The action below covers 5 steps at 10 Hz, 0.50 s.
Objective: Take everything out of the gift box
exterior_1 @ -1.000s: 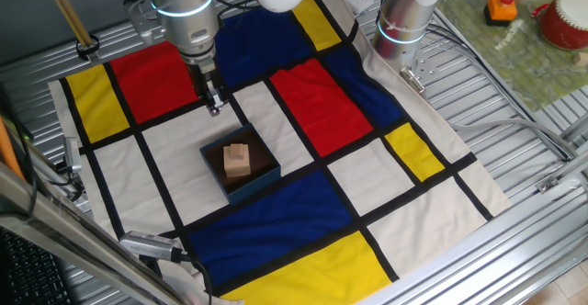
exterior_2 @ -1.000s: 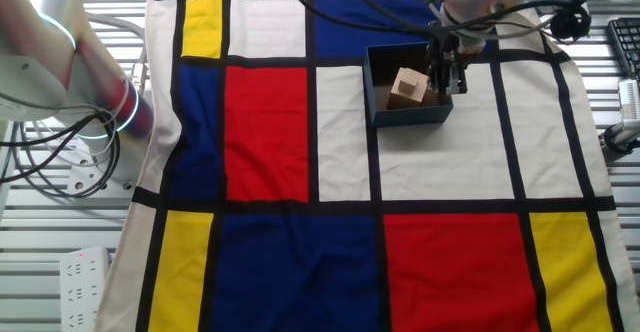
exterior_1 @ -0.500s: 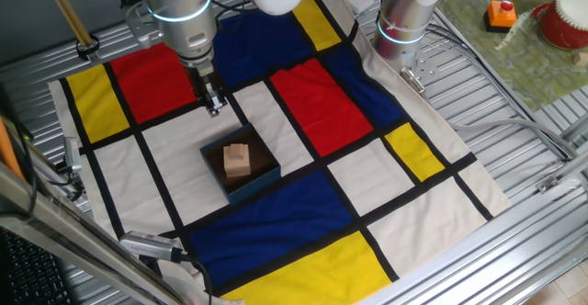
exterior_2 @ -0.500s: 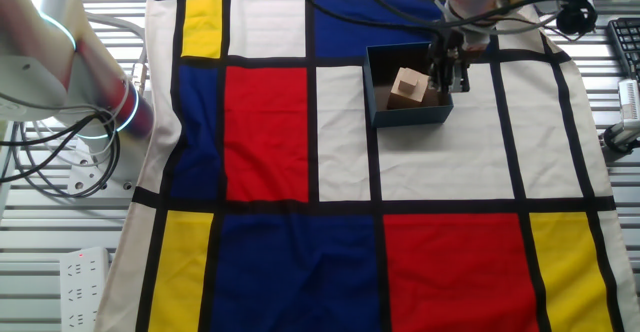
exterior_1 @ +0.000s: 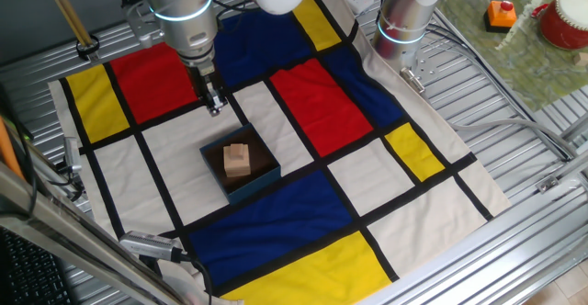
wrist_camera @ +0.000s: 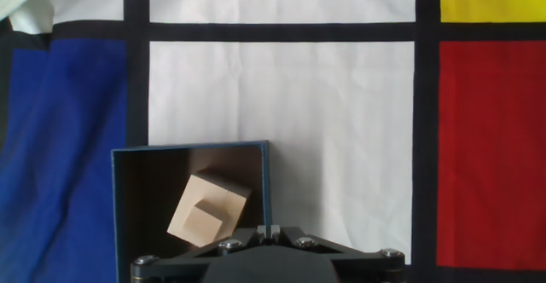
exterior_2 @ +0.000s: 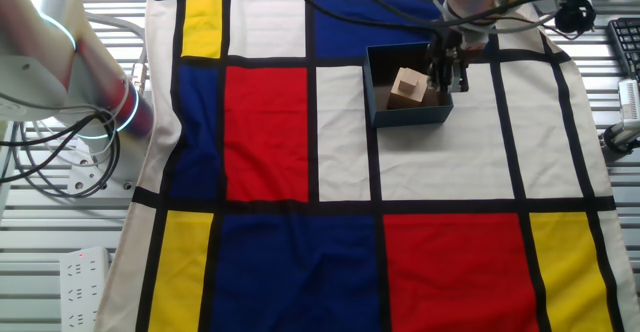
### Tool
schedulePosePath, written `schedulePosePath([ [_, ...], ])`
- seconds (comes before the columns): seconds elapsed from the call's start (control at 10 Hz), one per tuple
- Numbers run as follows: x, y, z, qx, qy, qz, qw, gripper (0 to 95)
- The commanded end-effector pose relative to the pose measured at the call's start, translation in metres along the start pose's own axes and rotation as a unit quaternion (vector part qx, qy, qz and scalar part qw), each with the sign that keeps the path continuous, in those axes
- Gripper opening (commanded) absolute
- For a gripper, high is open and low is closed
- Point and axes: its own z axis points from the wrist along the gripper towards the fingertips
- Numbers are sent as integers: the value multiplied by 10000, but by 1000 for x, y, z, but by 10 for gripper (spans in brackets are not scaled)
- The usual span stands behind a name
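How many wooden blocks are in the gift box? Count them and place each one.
1. The wooden block lies tilted inside the gift box, near its middle. Nothing else shows in the box.

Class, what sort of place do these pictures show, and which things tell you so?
Probably a robotics lab bench: a robot arm's gripper hangs above a patterned cloth on a slatted metal table, with cables beside it.

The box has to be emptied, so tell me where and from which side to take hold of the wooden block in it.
Grip the wooden block across two opposite flat side faces, coming straight down from above: the gift box walls block any sideways approach. The block sits turned relative to the walls, so the gripper probably needs rotating to match its faces.
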Motion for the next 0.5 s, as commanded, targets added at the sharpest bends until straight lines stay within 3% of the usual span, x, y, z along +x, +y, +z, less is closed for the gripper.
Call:
schedulePosePath([
  [0.1,-12,5,1,-3,11,-27,10000,0],
  [0.2,-22,16,7,-15,-3,78,10000,0],
  [0.3,-21,20,9,10,-7,113,9999,0],
  [0.4,-21,21,11,128,2,148,9998,0],
  [0.5,-19,20,12,354,61,199,9992,0],
])
